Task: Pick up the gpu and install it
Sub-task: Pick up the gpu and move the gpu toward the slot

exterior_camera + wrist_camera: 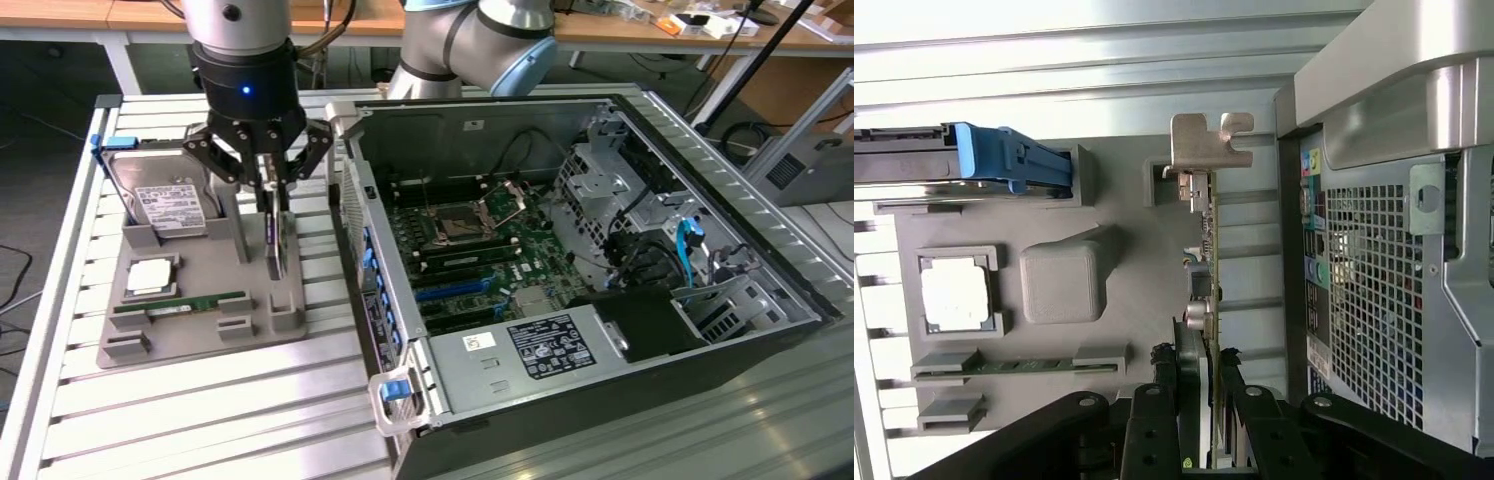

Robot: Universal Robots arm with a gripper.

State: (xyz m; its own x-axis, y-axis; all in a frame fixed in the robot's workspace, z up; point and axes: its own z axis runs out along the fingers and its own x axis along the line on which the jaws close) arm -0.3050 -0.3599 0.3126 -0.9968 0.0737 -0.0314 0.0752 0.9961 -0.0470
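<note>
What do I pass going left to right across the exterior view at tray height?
Silver boxy hard drive with white label → thin dark gpu card, standing on edge, clamped by the black gripper → perforated rear wall of the open black computer case → green motherboard inside it.

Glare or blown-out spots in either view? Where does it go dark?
Wrist view: table slats wash out to white beyond the gray tray, the silver square chip glares, the gpu is evenly lit. Exterior view: soft even light, but the case goes dark beside the power supply.
</note>
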